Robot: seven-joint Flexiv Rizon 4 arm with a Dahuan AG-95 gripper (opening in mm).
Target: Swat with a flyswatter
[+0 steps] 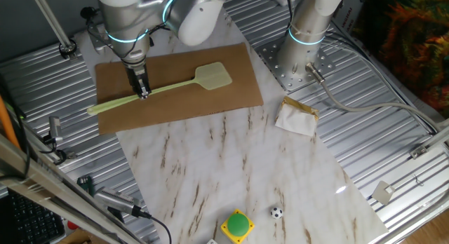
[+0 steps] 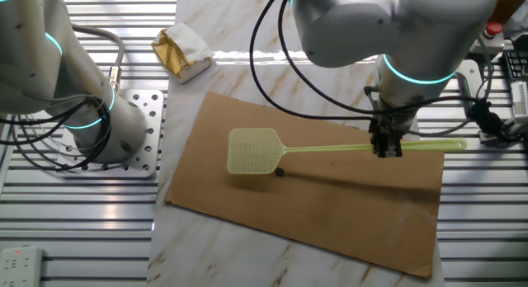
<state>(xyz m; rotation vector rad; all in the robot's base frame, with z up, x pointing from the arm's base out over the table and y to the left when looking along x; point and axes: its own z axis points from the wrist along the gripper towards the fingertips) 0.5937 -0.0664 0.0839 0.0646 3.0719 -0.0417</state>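
Note:
The pale yellow-green flyswatter (image 1: 212, 76) lies across a brown board (image 1: 210, 107), mesh head to the right and handle running left. My gripper (image 1: 143, 92) is shut on the handle, about a third of the way in from its free end. In the other fixed view the flyswatter (image 2: 252, 150) has its head to the left, and my gripper (image 2: 386, 148) is clamped on the handle at the right. A shadow under the handle shows it is held slightly above the board (image 2: 346, 221). A small dark speck (image 2: 280, 171) sits on the board just beside the head.
A crumpled gold-and-white wrapper (image 1: 297, 116) lies on the marble off the board's lower right corner; it also shows in the other fixed view (image 2: 183, 53). A second arm's base (image 1: 303, 51) stands behind. A green button box (image 1: 237, 225) and a small ball (image 1: 276, 213) sit at the front edge.

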